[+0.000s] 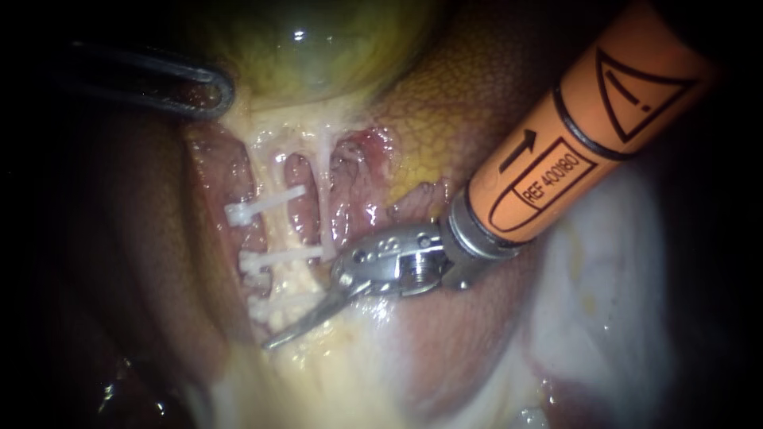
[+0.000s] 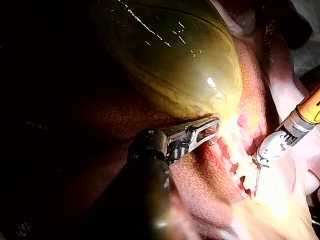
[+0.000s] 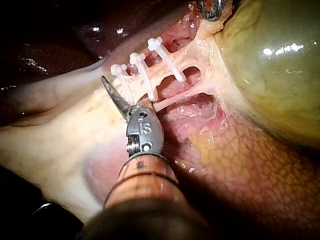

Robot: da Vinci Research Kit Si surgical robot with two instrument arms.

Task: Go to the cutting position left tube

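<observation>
right instrument (image 1: 278,338) | end effector open, blades apart, holding nothing | left tube (image 1: 274,234), carrying white clips (image 1: 262,204), just beside the blade tip | left instrument (image 1: 211,89) end effector clamps gallbladder (image 1: 310,48) edge

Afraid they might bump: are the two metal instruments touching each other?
Apart. The endoscope view shows the left instrument up beside the gallbladder and the right instrument lower down, with the clipped tube between them.

The only printed marks I can see stand on the orange sleeve (image 1: 572,135) and metal wrist of my right instrument (image 1: 280,338).
</observation>
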